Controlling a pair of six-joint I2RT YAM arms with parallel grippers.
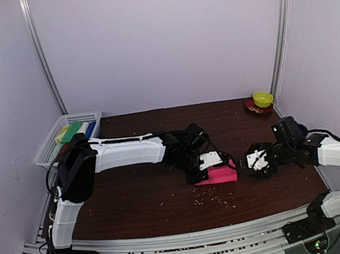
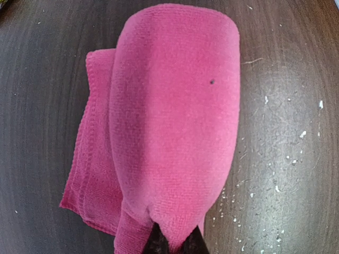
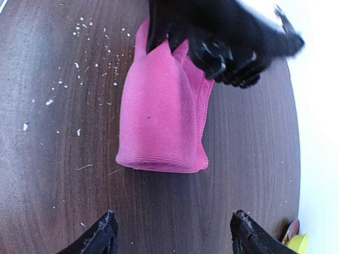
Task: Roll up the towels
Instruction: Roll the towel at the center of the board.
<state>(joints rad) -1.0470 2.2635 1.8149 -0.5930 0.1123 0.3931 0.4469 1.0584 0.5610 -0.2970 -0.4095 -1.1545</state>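
Note:
A hot pink towel [image 1: 219,175] lies in a loose roll near the middle of the dark wooden table [image 1: 136,200]. My left gripper [image 1: 202,171] is shut on its left end; in the left wrist view the pink towel [image 2: 169,116] rises from the fingertips [image 2: 159,244], with a flat flap to the left. My right gripper [image 1: 248,163] is open and empty, just right of the roll. In the right wrist view the pink towel [image 3: 159,111] lies ahead of the spread fingers [image 3: 100,238], apart from them. Green, blue and cream towels [image 1: 73,131] sit in the basket.
A white mesh basket [image 1: 48,149] stands at the back left edge of the table. A yellow-green bowl [image 1: 263,98] on a red saucer sits at the back right. White crumbs [image 1: 214,199] are scattered in front of the towel. Pale walls surround the table.

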